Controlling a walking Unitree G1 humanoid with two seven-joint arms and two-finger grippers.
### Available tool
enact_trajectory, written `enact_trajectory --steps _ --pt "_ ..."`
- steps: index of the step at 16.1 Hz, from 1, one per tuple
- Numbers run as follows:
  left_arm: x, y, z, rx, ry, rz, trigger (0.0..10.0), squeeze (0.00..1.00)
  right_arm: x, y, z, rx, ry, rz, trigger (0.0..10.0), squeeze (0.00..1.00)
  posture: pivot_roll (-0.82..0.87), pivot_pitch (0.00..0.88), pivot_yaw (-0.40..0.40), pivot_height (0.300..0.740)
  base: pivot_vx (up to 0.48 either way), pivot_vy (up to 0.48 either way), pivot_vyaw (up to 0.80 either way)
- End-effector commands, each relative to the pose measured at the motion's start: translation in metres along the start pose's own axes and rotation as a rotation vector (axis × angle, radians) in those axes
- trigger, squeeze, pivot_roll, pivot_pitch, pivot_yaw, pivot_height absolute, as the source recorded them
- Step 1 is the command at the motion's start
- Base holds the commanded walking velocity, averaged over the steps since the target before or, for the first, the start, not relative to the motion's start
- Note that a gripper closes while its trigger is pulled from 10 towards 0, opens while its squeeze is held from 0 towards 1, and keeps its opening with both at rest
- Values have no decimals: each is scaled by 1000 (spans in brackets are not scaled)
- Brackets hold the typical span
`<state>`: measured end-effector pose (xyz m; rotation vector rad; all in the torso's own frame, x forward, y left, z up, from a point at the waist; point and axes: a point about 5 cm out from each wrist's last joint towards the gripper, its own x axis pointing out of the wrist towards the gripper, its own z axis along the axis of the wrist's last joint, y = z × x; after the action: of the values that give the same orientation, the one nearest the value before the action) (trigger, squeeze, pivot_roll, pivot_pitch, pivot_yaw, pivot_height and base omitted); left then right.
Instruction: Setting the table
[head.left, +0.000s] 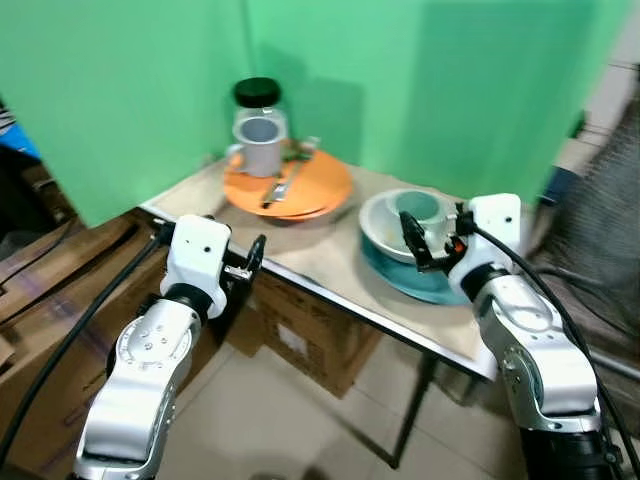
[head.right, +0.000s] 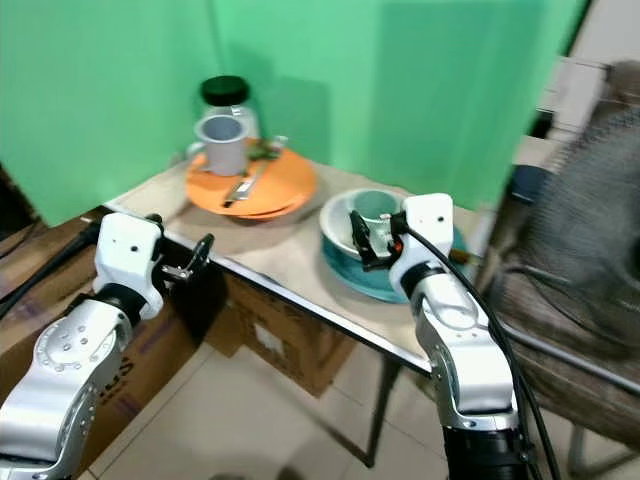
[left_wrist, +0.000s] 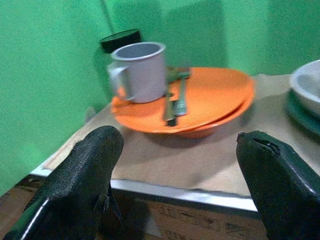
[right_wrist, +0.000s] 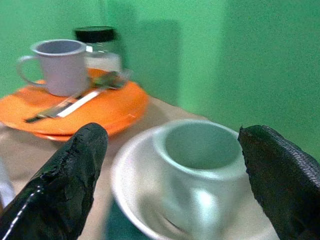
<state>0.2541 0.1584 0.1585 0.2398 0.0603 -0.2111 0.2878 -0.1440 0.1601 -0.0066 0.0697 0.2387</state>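
Right gripper (head.left: 428, 240), fingers spread, hovers just over the pale green cup (head.left: 418, 208), which sits inside the white bowl (head.left: 385, 232). Advise centring on the cup before closing. Left gripper (head.left: 248, 262) spread, short of the cup, at the table edge (head.left: 330, 292).

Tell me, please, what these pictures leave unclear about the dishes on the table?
- Glass jar: contents hidden behind the grey mug in the eye views.
- Cutlery on the orange plate: blurred, so their fine detail is unclear.
- Teal plate: mostly covered by the white bowl and the right gripper.
- Pale green cup: motion blur hides its fine detail.
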Motion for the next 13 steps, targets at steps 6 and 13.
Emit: enact_trajectory --steps 6,13 --pt "-12 -30 6 -26 -3 -396 10000 0 3 -18 29 -10 88 -33 10000 0 149 0 28 740 0 0 0" --pt "-4 -40 11 -50 3 -699 10000 0 13 -29 38 -32 392 -19 10000 0 125 0 37 740 0 0 0"
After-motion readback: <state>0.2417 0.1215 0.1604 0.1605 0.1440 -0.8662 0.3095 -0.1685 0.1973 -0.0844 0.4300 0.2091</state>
